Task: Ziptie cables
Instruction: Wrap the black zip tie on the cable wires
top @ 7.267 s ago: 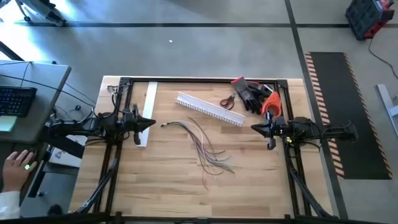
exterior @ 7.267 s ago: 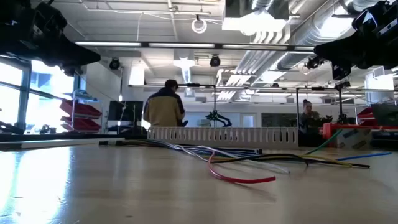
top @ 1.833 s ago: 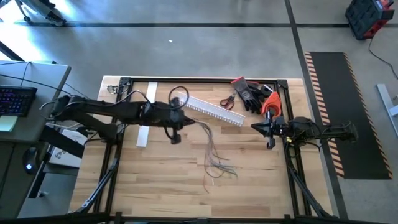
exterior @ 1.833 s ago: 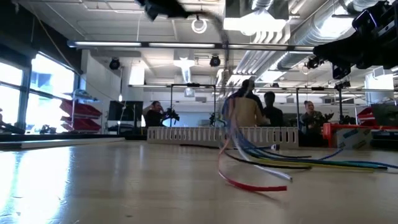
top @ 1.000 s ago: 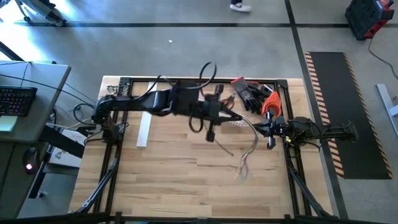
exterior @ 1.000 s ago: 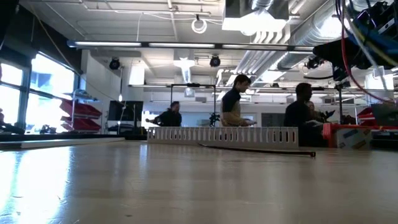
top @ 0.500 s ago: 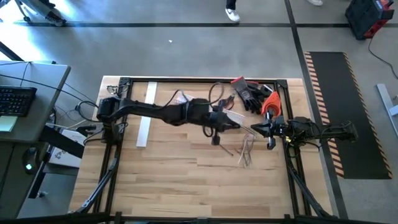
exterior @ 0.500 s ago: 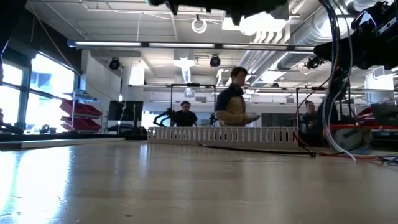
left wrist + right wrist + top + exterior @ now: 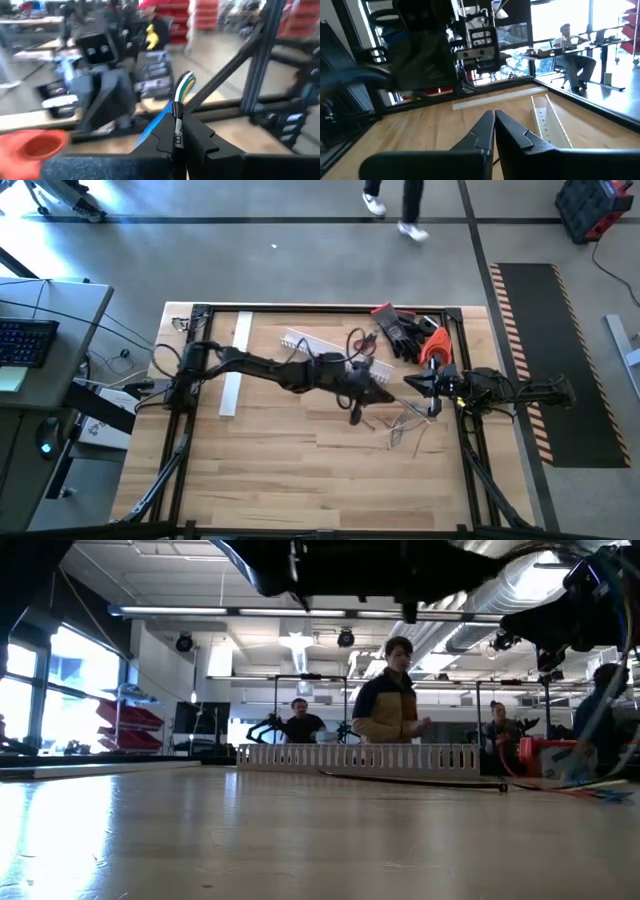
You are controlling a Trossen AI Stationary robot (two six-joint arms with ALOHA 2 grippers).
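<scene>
The cables (image 9: 402, 425), a bundle of thin wires in mixed colours, hang from my left gripper (image 9: 388, 394), which is shut on them right of the table's middle. Their loose ends lie bunched on the wood (image 9: 600, 790). In the left wrist view white, green and blue ends (image 9: 182, 85) stick out past the shut fingers (image 9: 178, 117). My right gripper (image 9: 408, 385) waits shut and empty at the right edge, tip to tip with the left one; in its own wrist view the fingers (image 9: 494, 119) hold nothing. My left gripper pinches the cable bundle near one end (image 9: 179, 102) between its two fingers, with short wire ends sticking out past the tips. The fingers lie level, pointing toward the table's right edge. The rest of the bundle droops slack below, its loose ends (image 9: 398, 438) on the table.
A white comb-toothed duct (image 9: 318, 346) lies at the back, with red scissors (image 9: 362, 340), black gloves (image 9: 405, 330) and an orange tool (image 9: 435, 345) at the back right. A flat white strip (image 9: 235, 365) lies at the left. People stand in the room beyond (image 9: 390, 690).
My left gripper has risen a little and gone far toward the table's right edge, shut on the cables, and now stands close to my right gripper. The cables lay spread on the table; now their loose ends lie bunched on the wood.
</scene>
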